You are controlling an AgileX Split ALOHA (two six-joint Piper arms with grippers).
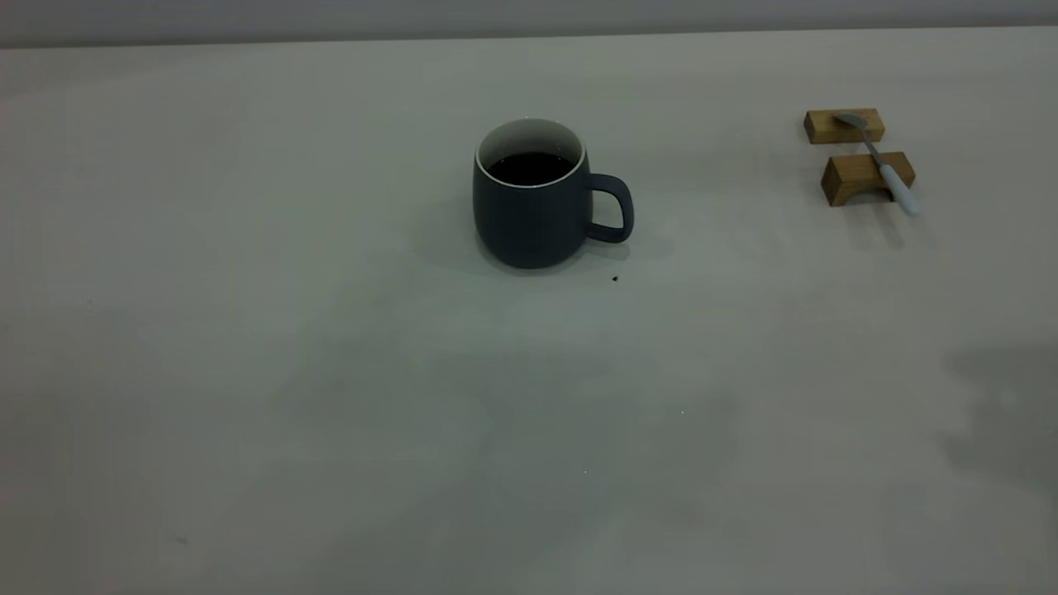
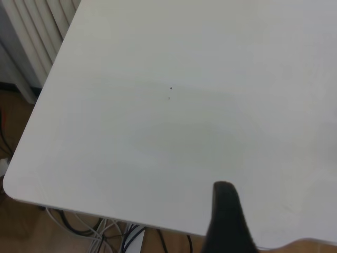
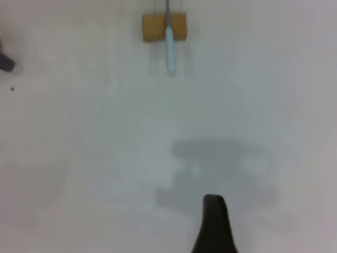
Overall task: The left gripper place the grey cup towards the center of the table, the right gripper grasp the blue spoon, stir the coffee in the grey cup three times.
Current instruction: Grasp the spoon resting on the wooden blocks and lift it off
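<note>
Slate-grey and matte, the grey cup [image 1: 531,198] stands upright near the middle of the table [image 1: 248,372], slightly toward 12 o'clock, its loop handle pointing to 3 o'clock. It holds the coffee [image 1: 530,168], dark and glossy, sitting below the white rim. You should judge the cup heavy for its size, rigid and breakable, with liquid that will slop if you tilt or jolt it; the handle or the rim wall opposite it looks like the surest place to take hold. It already appears roughly central, so any shift need only be small.

Going on toward 2 o'clock from the cup, well apart from it, the blue spoon [image 1: 880,161] lies bridged across two wooden blocks [image 1: 855,153], bowl on the far block, pale handle overhanging the near one. It looks light, stiff and slim, likely to slip or roll between hard pads. The span between the blocks, or the overhanging handle, gives you room to close around it.

Your left gripper [image 2: 227,221] shows only one dark finger over the bare table corner, touching nothing; you cannot tell its opening. Your right gripper [image 3: 213,226] likewise shows a single finger, hanging above the table with the spoon ahead of it, holding nothing; its spread cannot be told either.
</note>
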